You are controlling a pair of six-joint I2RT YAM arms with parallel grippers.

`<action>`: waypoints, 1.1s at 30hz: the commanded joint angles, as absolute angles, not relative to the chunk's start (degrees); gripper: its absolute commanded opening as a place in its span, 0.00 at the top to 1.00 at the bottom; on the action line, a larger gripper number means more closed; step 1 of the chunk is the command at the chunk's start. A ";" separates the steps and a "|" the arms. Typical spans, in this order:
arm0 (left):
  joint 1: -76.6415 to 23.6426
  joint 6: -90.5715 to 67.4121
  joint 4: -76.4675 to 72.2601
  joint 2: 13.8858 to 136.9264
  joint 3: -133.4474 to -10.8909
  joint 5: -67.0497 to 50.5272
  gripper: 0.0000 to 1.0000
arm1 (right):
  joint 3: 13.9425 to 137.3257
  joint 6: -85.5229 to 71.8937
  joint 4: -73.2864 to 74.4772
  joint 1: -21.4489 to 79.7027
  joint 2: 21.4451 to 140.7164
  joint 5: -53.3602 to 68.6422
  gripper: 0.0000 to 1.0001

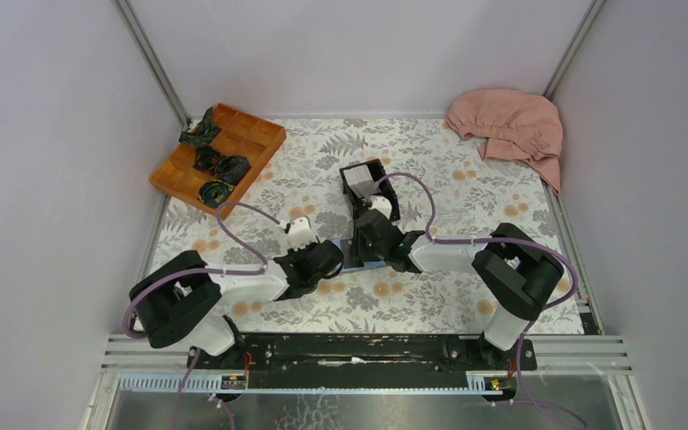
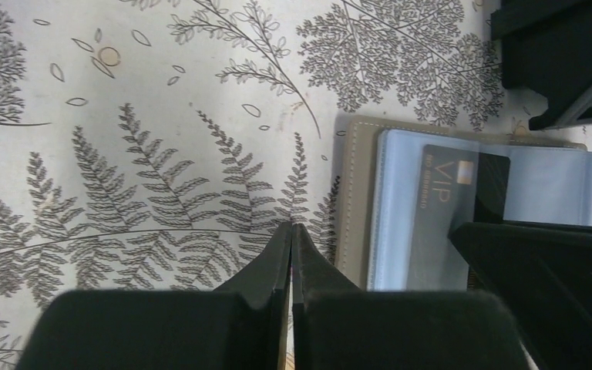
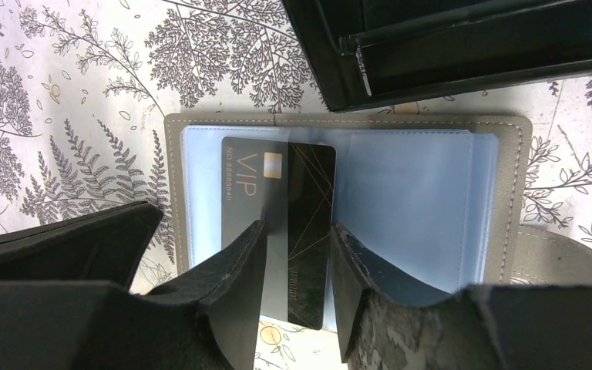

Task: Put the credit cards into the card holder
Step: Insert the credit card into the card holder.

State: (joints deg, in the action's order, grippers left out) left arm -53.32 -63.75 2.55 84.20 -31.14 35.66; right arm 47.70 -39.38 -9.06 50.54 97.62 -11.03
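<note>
Top view: both arms met mid-surface (image 1: 448,300) over the open card holder (image 1: 356,257), with a black box (image 1: 367,184) just behind it, a wooden tray (image 1: 219,157) far left, a pink cloth (image 1: 509,125) far right and plain grey walls around. Left wrist: left claw (image 2: 291,250) was pressed together and empty, just beside the holder's tan edge, so nothing pinned the holder and a push could skate it. Right wrist: right claw (image 3: 297,250) stood apart astride a dark VIP card (image 3: 308,200) half under a clear sleeve; an off-axis shove could buckle the sleeve or jam the card.
</note>
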 commanded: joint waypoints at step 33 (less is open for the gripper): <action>-56.82 -65.37 5.09 85.70 -31.40 35.77 0.99 | 51.26 -38.15 -6.69 54.75 95.54 -14.39 0.54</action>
